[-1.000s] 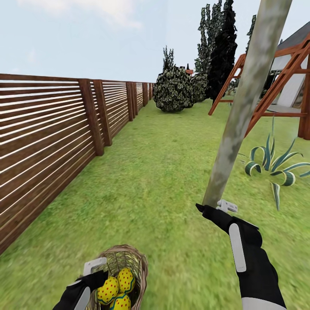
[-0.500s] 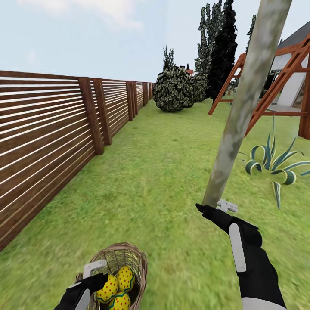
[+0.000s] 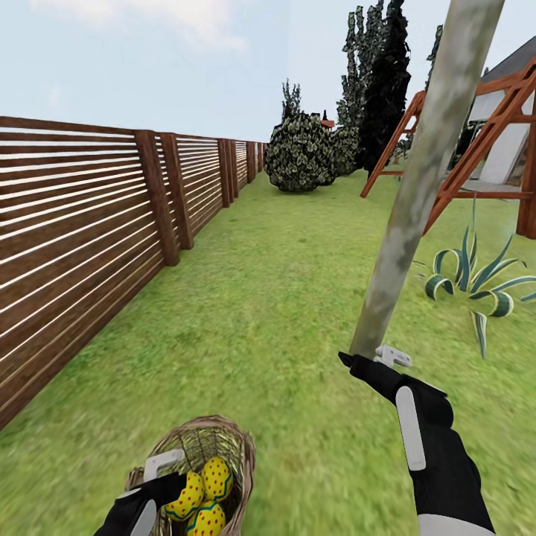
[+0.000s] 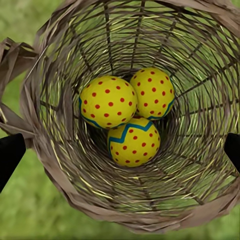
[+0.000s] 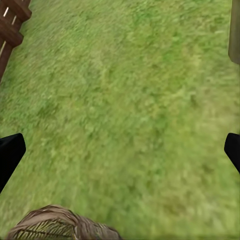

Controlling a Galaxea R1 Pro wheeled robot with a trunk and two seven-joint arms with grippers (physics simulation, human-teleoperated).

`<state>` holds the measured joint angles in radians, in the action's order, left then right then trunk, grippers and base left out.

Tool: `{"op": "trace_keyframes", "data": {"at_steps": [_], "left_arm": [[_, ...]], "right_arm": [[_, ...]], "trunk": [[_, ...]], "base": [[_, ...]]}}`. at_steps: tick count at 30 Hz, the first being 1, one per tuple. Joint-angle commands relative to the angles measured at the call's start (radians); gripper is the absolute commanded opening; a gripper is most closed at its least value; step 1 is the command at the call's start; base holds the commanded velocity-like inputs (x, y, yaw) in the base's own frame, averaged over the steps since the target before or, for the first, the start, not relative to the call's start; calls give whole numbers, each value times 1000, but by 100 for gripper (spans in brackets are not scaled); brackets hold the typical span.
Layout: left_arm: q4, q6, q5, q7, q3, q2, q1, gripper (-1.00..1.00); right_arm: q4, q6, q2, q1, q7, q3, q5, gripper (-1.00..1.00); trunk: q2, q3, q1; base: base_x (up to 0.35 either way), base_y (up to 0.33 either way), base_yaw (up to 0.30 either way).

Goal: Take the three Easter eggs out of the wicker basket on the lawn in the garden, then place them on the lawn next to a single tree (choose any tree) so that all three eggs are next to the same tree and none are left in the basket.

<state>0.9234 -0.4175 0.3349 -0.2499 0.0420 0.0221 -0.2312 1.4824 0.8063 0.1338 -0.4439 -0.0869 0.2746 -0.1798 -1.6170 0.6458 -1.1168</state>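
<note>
The wicker basket point(image 3: 223, 439) stands on the lawn point(image 3: 268, 313) at the lower left, and three yellow Easter eggs point(image 3: 202, 487) with red dots lie in it. The left wrist view looks straight down into the basket point(image 4: 60, 150), where the eggs point(image 4: 134, 141) huddle at the bottom. My left gripper point(image 3: 175, 476) hovers open over the basket, its dark fingertips point(image 4: 10, 155) wide apart. My right gripper point(image 3: 370, 359) is open and empty above grass, close to the foot of the pale mottled tree point(image 3: 424, 171).
A brown slatted fence point(image 3: 82, 223) runs along the left. A striped agave plant point(image 3: 469, 279) grows right of the trunk. Behind stand a wooden swing frame point(image 3: 484, 141), a round bush point(image 3: 299, 155) and dark cypresses point(image 3: 380, 82). The right wrist view looks down on grass point(image 5: 125, 110).
The whole picture has shifted slightly, so the camera has moved. The basket and agave sit a little higher in the view. Both arms keep their places in it.
</note>
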Motion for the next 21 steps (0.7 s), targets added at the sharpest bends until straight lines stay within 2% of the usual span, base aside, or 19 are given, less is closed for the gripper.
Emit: {"op": "trace_keyframes", "data": {"at_steps": [1, 6, 21], "left_arm": [[2, -3, 10, -9, 4, 1, 0, 100], [2, -3, 10, -9, 5, 1, 0, 100], [2, -4, 10, -10, 5, 1, 0, 100]], "right_arm": [[1, 5, 1, -1, -7, 3, 2, 100], [1, 5, 1, -1, -7, 3, 2, 100], [1, 5, 1, -1, -13, 3, 2, 100]], "trunk": [[-8, 4, -4], [-43, 20, -23], [-43, 20, -23]], "base": [[0, 0, 0], [0, 0, 0], [2, 0, 0]]}}
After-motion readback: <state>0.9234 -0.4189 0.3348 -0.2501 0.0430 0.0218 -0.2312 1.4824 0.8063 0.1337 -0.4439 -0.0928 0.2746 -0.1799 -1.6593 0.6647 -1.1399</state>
